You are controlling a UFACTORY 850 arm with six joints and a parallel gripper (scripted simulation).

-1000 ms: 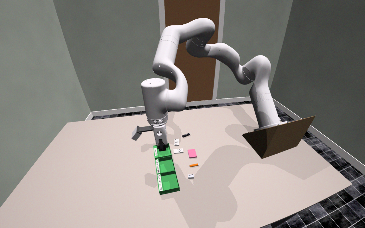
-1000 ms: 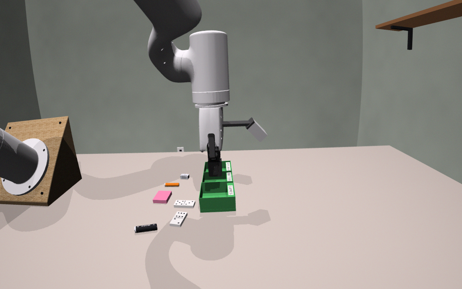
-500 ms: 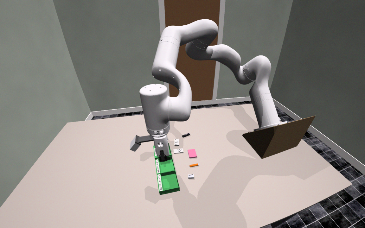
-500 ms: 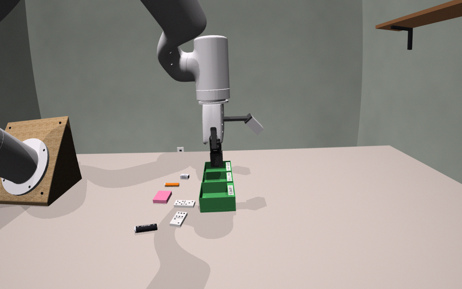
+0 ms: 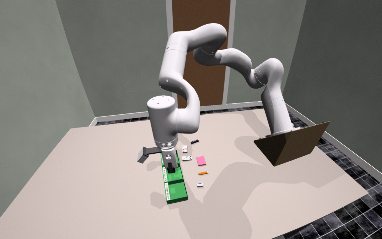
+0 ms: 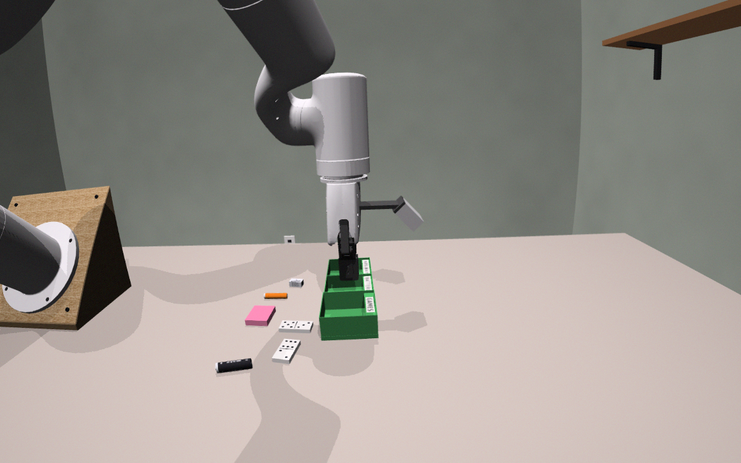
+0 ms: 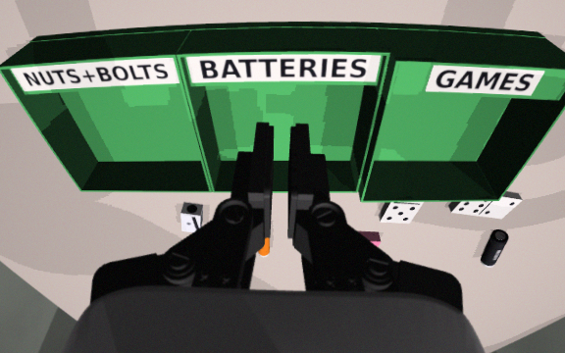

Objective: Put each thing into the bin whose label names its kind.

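Sorting not started as far as I can see: no item visible in any bin, though near walls hide bits of the floors. My jaws are nearly closed, slim gap, holding nothing, above the BATTERIES bin (image 5: pixel 178 171) (image 6: pixel 336 283) (image 7: pixel 341 113) at wrist-view center. GAMES bin (image 5: pixel 178 159) (image 6: pixel 348 326) (image 7: pixel 435 127) upper right there, NUTS+BOLTS bin (image 5: pixel 179 191) (image 6: pixel 336 269) (image 7: pixel 140 132) upper left. Left to do, all on the counter (image 5: pixel 67 178) (image 6: pixel 534 345) (image 7: pixel 18 162): one domino (image 5: pixel 185 148) (image 6: pixel 285 350) (image 7: pixel 498 206), lower right in wrist view, and a second domino (image 5: pixel 186 158) (image 6: pixel 296 326) (image 7: pixel 400 212) left of it, both for GAMES. Black battery (image 5: pixel 194 141) (image 6: pixel 233 365) (image 7: pixel 494 248), lower left in exterior view, for BATTERIES; orange cylinder (image 5: pixel 202 173) (image 6: pixel 275 296) (image 7: pixel 264 246), center right in top view, probably a battery, same bin. Pink pad (image 5: pixel 201 160) (image 6: pixel 260 315) (image 7: pixel 371 239) and pencil sharpener (image 5: pixel 199 185) (image 6: pixel 296 282) (image 7: pixel 191 219) match no label, so I'd leave them. Nothing looks like NUTS+BOLTS. Likely four pickups left.
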